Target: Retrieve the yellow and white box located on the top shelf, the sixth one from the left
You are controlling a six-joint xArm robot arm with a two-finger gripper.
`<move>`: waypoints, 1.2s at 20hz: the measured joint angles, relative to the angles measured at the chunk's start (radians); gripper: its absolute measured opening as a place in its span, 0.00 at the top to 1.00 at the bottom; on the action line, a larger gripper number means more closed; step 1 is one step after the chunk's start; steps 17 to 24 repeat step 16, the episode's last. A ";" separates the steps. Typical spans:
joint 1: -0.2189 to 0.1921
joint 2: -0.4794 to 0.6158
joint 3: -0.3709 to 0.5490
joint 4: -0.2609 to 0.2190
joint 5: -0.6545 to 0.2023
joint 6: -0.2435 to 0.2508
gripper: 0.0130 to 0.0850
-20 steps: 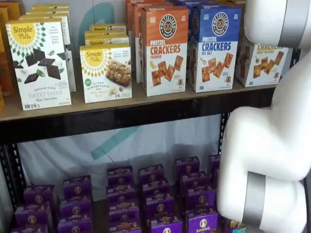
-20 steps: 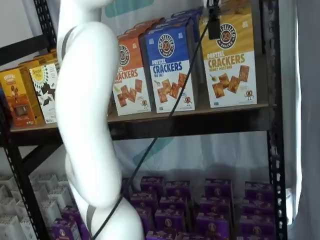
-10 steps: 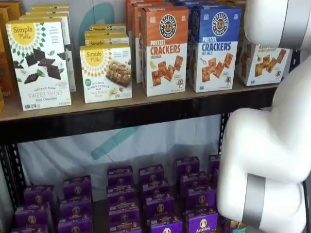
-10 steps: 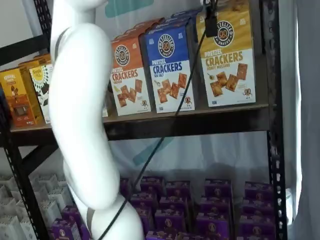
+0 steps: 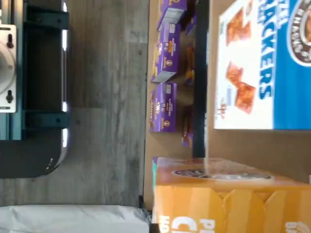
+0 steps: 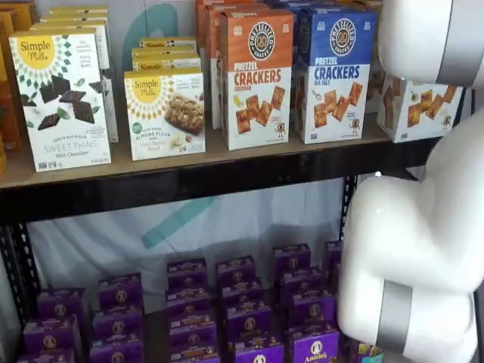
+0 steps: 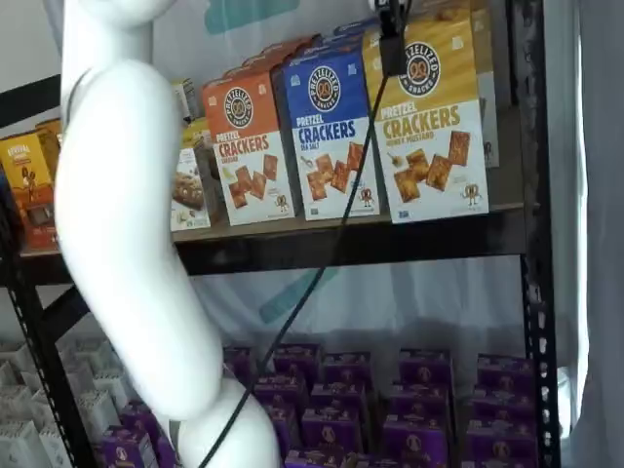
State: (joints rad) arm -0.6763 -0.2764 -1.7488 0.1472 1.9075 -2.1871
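Observation:
The yellow and white box point(image 7: 429, 127) hangs tilted at the right end of the top shelf point(image 7: 292, 244), its lower edge out over the black front rail. In a shelf view only its white lower part point(image 6: 420, 110) shows beside the arm. The wrist view shows its yellow top point(image 5: 228, 199) close up. My gripper point(image 7: 392, 47) shows as a black finger at the box's upper left corner, shut on the box. The other finger is hidden.
A blue-topped cracker box point(image 7: 331, 127) and an orange-topped one point(image 7: 246, 146) stand directly left of the held box. Simple Mills boxes point(image 6: 64, 98) fill the shelf's left. Purple boxes point(image 6: 242, 302) crowd the lower shelf. My white arm point(image 7: 136, 244) and its cable point(image 7: 322, 263) cross in front.
The yellow and white box has come forward and leftward off its spot, tilting, with the gripper on it. The arm has swung left in one shelf view.

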 joint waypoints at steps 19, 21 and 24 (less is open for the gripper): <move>0.045 -0.213 0.227 -0.043 0.018 0.028 0.39; 0.045 -0.213 0.227 -0.043 0.018 0.028 0.39; 0.045 -0.213 0.227 -0.043 0.018 0.028 0.39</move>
